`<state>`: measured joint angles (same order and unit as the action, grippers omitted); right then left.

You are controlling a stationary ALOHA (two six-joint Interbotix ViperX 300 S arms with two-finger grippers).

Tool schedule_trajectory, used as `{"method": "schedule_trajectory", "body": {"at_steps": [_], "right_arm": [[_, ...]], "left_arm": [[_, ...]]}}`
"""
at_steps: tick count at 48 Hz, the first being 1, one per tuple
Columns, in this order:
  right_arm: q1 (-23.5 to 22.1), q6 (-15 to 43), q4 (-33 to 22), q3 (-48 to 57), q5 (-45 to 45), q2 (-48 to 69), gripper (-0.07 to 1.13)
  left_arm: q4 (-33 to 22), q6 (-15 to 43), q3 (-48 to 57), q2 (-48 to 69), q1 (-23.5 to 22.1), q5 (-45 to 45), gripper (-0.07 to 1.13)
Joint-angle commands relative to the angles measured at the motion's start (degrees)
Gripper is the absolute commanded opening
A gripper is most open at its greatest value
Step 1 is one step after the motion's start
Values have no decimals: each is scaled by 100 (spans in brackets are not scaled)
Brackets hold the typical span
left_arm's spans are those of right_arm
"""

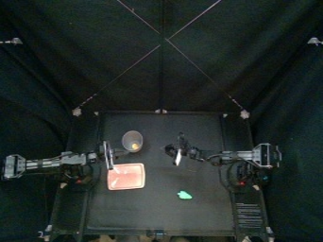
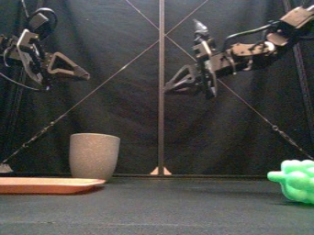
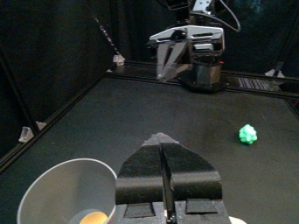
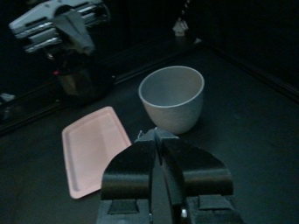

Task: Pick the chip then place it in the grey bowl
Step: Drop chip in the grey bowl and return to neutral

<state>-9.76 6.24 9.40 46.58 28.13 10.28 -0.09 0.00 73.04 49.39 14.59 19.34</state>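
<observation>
Grey and tall, the cup (image 1: 132, 142) stood upright toward the back of the tabletop (image 1: 158, 203) and serves as the landmark. Inside it, low against the wall, the left wrist view showed a small yellow-orange piece (image 3: 93, 214). I took that piece to be the chip, so the placing looked finished. The right wrist view did not show it.

The left pincer (image 3: 162, 144) hung raised, just to the left of the cup. Its jaws were pressed together with nothing between them. The right pincer (image 4: 155, 138) hung raised on the cup's right, farther from it, and its jaws were also closed and empty. A flat pink tray (image 1: 127, 177) lay near the cup, on the side toward the tabletop's front. A knobbly green toy (image 1: 184, 196) sat well apart from the cup, to its front-right.

The main risk was to the cup itself. It was tall and probably light, and the left pincer sat close to its rim. A low or sideways move there could clip the rim, tip the cup and spill the chip onto the tray. A second risk was treating the green toy as the target and reaching for it needlessly.
</observation>
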Motion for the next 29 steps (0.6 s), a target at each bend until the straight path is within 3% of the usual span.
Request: {"method": "schedule_trajectory", "body": {"at_steps": [1, 6, 29], "right_arm": [[237, 0, -79, 545, 501, 527, 35], [475, 0, -158, 853, 571, 738, 29], [923, -44, -422, 967, 598, 932, 30]], "left_arm": [[0, 0, -141, 9, 0, 123, -2], [9, 9, -202, 123, 0, 299, -2], [18, 18, -53, 387, 62, 457, -2]]}}
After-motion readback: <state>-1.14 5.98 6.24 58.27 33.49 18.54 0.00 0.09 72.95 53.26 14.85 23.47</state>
